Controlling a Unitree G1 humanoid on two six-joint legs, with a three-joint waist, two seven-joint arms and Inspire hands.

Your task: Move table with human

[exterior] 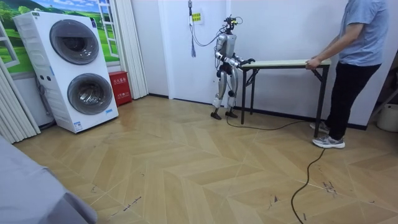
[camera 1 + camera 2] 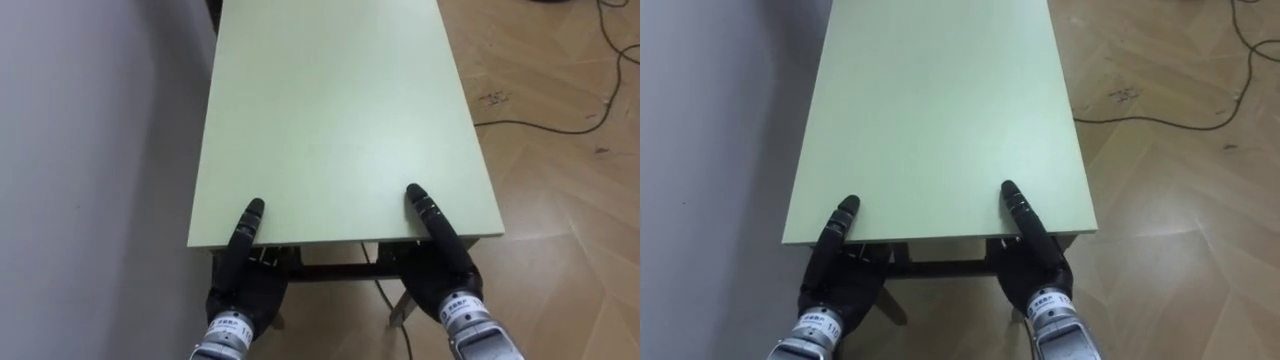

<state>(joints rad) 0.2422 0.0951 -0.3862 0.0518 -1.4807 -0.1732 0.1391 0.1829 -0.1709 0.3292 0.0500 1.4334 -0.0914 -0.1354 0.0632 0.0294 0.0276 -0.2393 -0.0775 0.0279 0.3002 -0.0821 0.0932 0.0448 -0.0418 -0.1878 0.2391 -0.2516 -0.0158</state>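
A pale green table (image 2: 330, 100) stretches away from me, its long left side close to a white wall. My left hand (image 2: 245, 290) grips the near edge at its left, thumb on top and palm below. At the right of that edge my right hand (image 2: 445, 275) holds the same way. In the room view I stand at the table's (image 1: 280, 63) left end. A person (image 1: 360, 37) stands at the far end with a hand (image 1: 311, 62) on that end's edge. The table's legs rest on the floor.
The wall (image 2: 90, 150) runs tight along the table's left side. Dark cables (image 2: 560, 120) lie on the wooden floor to the right, and one (image 1: 311, 168) trails past the person's feet. A stacked washer and dryer (image 1: 74, 68) and a red box (image 1: 119, 87) stand across the room.
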